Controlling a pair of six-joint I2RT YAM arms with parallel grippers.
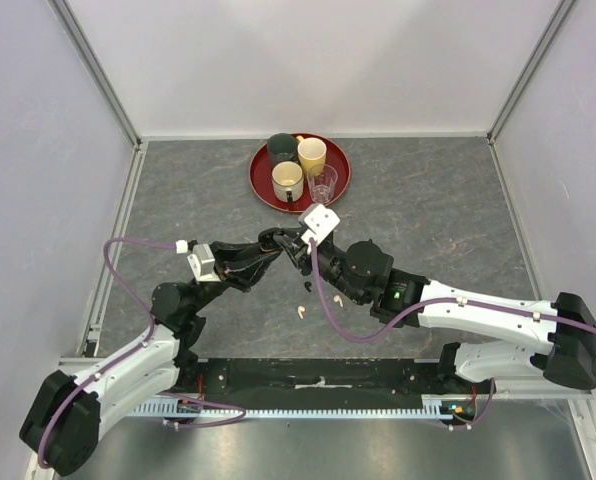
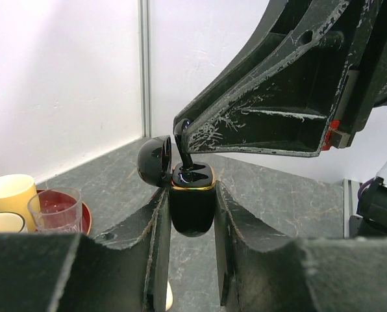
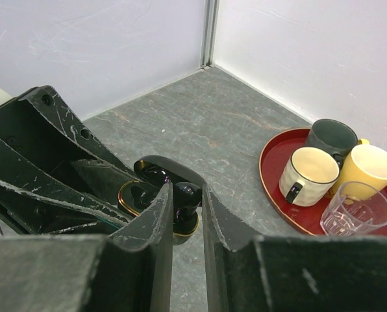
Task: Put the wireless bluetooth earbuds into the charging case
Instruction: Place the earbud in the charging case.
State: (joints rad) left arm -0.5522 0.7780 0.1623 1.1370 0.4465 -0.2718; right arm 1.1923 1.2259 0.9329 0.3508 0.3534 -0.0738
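A glossy black charging case (image 2: 192,211) with a gold rim is clamped upright between my left gripper's (image 2: 192,195) jaws, its lid (image 2: 153,161) swung open to the left. My right gripper (image 3: 187,192) is shut on a black earbud (image 3: 189,195) and holds it over the case (image 3: 134,195); the earbud's stem (image 2: 182,148) reaches down into the case's top. In the top view both grippers meet mid-table, left (image 1: 274,246) and right (image 1: 298,248). Two cream-white earbuds (image 1: 336,286) (image 1: 300,312) lie loose on the table just in front of them.
At the back stands a red round tray (image 1: 262,186) holding a dark green cup (image 1: 281,147), a yellow cup (image 1: 312,155), a cream cup (image 1: 288,180) and a clear glass (image 1: 323,183). White walls enclose the grey table on three sides.
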